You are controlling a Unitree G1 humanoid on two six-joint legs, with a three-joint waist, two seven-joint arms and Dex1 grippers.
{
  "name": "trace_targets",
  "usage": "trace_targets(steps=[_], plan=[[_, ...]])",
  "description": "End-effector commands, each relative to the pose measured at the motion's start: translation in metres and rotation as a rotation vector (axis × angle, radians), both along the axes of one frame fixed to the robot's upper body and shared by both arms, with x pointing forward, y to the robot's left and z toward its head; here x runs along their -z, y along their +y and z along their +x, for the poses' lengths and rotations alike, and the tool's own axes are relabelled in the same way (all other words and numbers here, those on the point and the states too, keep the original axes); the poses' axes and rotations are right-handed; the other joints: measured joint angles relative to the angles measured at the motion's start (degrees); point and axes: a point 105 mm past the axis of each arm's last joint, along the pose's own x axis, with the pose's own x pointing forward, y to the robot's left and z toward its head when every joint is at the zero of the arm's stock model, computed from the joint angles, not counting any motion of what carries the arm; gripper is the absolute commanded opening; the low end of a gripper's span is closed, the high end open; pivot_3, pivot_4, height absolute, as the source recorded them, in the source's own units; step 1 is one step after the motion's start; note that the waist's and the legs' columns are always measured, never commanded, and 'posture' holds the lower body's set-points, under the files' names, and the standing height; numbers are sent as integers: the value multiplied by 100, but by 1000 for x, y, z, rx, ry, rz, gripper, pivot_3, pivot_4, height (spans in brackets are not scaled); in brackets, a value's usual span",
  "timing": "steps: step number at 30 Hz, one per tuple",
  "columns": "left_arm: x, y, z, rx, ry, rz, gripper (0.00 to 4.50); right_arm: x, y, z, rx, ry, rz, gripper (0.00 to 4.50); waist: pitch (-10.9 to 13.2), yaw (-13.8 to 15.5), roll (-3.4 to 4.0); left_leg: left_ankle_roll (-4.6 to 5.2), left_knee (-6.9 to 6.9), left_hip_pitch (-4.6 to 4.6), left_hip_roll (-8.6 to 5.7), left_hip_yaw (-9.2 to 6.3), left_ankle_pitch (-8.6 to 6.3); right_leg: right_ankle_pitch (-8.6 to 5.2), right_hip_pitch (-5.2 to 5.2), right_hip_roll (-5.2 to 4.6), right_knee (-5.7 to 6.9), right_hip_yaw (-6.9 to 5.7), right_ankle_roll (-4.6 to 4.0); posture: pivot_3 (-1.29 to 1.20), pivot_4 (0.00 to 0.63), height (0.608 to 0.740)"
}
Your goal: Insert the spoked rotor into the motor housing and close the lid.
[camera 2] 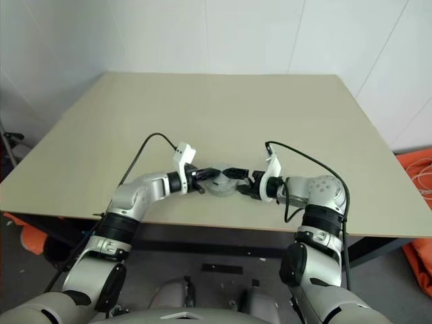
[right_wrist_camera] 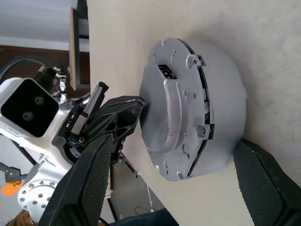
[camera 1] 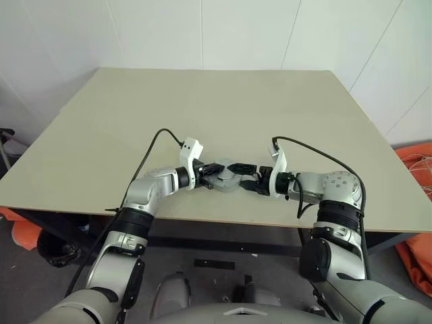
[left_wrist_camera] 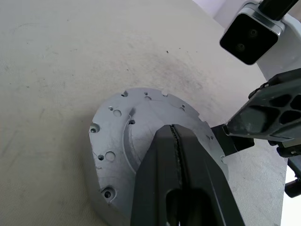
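on beige table [camera 1: 223, 108] by white wall [camera 1: 202, 34] | left jaws closed | right jaws open around motor housing [right_wrist_camera: 221, 108]

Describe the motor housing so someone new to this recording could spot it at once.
Look at the near edge of the beige table, where the two arms meet. Between the left gripper and the right gripper sits the motor housing, a round grey metal drum. Its flat, closed lid is dotted with small screw holes.

Two head cameras look forward and down over the table [camera 1: 202, 115], taking in both arms from some way off. Each wrist camera looks along its own fingers, close to the motor housing [right_wrist_camera: 197, 108], which all four views share.
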Motion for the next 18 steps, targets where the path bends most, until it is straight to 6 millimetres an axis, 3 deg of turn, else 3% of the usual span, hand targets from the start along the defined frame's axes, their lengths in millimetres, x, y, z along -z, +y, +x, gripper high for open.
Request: trace_targets(steps=[1,12,18], plan=[[4,-2,-3,14,15,14,0,-13,12,-1,-39,-34,81,4488,0,0,0,0,0,0,0,0,0,0,0,0,0,0,0,0,0,740],[4,-5,-4,22,17,10,0,-36,19,9,7,-98,188,4488,1,-14,1,-4,-4,1,1,3,3,-1,-3,0,1,0,0,0,0,740],[3,-6,-4,25,17,8,0,-38,21,9,6,-106,186,4488,1,-16,1,-15,-10,4,1,4,9,-1,-5,0,1,0,1,0,0,740]])
